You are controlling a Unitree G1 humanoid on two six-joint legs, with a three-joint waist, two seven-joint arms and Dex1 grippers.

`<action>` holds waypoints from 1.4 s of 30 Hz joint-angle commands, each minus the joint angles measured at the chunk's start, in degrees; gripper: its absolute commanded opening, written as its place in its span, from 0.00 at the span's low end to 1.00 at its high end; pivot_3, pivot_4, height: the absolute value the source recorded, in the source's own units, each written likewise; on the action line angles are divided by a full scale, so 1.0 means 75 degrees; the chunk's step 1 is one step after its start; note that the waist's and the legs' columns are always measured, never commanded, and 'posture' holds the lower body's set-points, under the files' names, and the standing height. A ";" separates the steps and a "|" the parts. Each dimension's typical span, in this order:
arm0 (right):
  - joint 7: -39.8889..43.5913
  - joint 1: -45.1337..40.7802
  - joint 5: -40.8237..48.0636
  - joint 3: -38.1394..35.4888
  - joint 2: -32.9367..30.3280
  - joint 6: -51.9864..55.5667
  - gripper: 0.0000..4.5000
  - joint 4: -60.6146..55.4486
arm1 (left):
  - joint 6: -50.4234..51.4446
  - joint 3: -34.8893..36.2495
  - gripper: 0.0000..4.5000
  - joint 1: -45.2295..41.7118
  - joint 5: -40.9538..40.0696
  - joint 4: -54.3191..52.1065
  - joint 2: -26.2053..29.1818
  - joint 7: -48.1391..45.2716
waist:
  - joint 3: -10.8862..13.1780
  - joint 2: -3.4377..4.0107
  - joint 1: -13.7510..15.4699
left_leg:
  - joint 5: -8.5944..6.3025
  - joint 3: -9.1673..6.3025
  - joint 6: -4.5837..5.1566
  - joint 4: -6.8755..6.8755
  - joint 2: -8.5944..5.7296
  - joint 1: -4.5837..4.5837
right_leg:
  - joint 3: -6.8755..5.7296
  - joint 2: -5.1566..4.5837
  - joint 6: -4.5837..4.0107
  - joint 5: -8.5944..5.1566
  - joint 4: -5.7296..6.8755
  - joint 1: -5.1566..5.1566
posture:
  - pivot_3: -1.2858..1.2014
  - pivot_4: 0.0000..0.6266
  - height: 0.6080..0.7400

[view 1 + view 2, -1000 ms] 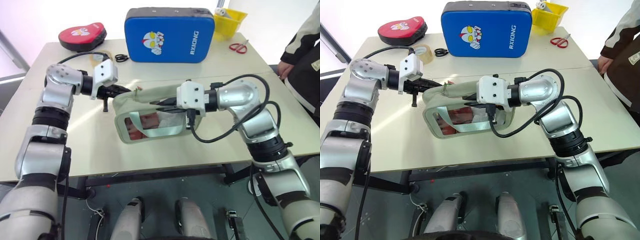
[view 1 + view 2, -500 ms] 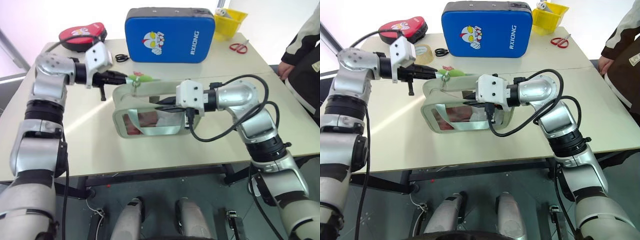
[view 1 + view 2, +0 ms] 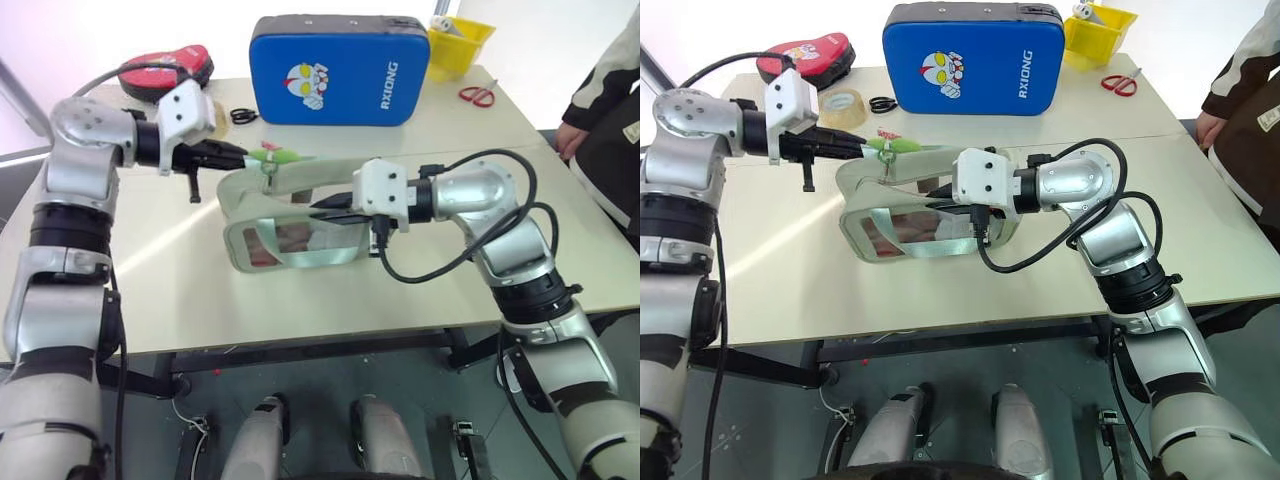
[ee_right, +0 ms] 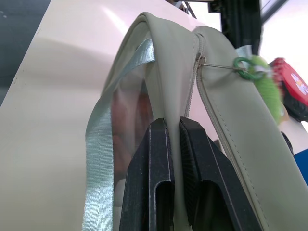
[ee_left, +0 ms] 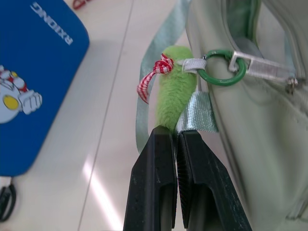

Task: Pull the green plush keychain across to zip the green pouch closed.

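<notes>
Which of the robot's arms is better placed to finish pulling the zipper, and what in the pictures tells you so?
Left. The left gripper is already shut on the fabric tab right beside the green plush keychain, which hangs from the zipper pull. The right gripper is clamped on the green pouch, bracing it, so it should probably stay put.

**Looks like a robot test lab, not anyone's home**

Plain beige table (image 3: pixel 330 300) on a metal frame, grey floor, random props: blue pad (image 3: pixel 338 68), red pad (image 3: pixel 165 70), yellow bin (image 3: pixel 458 45), scissors (image 3: pixel 478 94), tape roll (image 3: pixel 845 103), and a person (image 3: pixel 605 110) standing by
</notes>
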 commanded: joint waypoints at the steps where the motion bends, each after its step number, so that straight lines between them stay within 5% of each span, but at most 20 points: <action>1: 0.0007 -0.0237 0.0120 -0.0197 -0.0063 -0.0030 0.00 -0.0160 | -0.0427 -0.0067 0.01 -0.0119 0.0315 0.0061 0.0283 0.0058 | 0.0000 0.0000 0.0008 | 0.0000 0.0000 0.0000 0.0000 0.0000 0.0000 | 0.0000 0.0000 0.0000 0.0000 0.0000 0.0001 | 0.52 0.24 1.00; 2: 0.0029 -0.0262 0.0163 -0.0217 -0.0059 -0.0002 0.00 -0.0165 | -0.0455 -0.0057 0.01 -0.0150 0.0327 0.0189 0.0262 0.0129 | 0.0000 0.0000 0.0009 | 0.0000 0.0000 0.0000 0.0000 0.0000 0.0000 | 0.0000 0.0000 0.0000 0.0000 0.0000 0.0001 | 0.52 0.24 1.00; 5: 0.0069 -0.0309 0.0244 -0.0249 -0.0047 0.0053 0.00 -0.0189 | -0.0389 0.0018 0.21 -0.0216 0.0240 0.0390 0.0180 0.0150 | 0.0000 0.0000 0.0007 | 0.0000 0.0000 0.0000 0.0000 -0.0001 0.0000 | 0.0000 0.0000 0.0000 0.0000 0.0000 0.0001 | 0.52 0.24 1.00; 12: 0.0125 -0.0305 0.0282 -0.0262 -0.0077 0.0075 0.00 -0.0178 | -0.0395 -0.0056 0.97 -0.0398 0.0393 0.0677 0.0455 -0.0025 | 0.0000 0.0000 0.0004 | 0.0000 0.0000 0.0000 0.0000 -0.0001 0.0000 | 0.0000 0.0000 0.0000 0.0000 0.0000 0.0001 | 0.52 0.24 1.00; 20: 0.0133 -0.0300 0.0318 -0.0232 -0.0077 0.0086 0.00 -0.0191 | -0.0632 0.0304 0.97 -0.0878 0.0248 0.1322 -0.0072 0.1012 | 0.0000 0.0000 0.0023 | 0.0000 -0.0001 0.0000 0.0002 -0.0002 0.0000 | -0.0001 -0.0001 0.0002 0.0000 -0.0001 0.0003 | 0.52 0.24 1.00; 42: 0.0107 -0.0218 0.0295 -0.0200 -0.0114 0.0152 0.00 -0.0269 | 0.0109 0.0286 0.97 -0.0492 -0.0115 0.0553 -0.0392 -0.0208 | 0.0000 0.0000 -0.0003 | 0.0000 -0.0003 0.0000 0.0002 -0.0002 -0.0002 | -0.0002 0.0000 0.0004 0.0001 0.0001 0.0000 | 0.52 0.24 1.00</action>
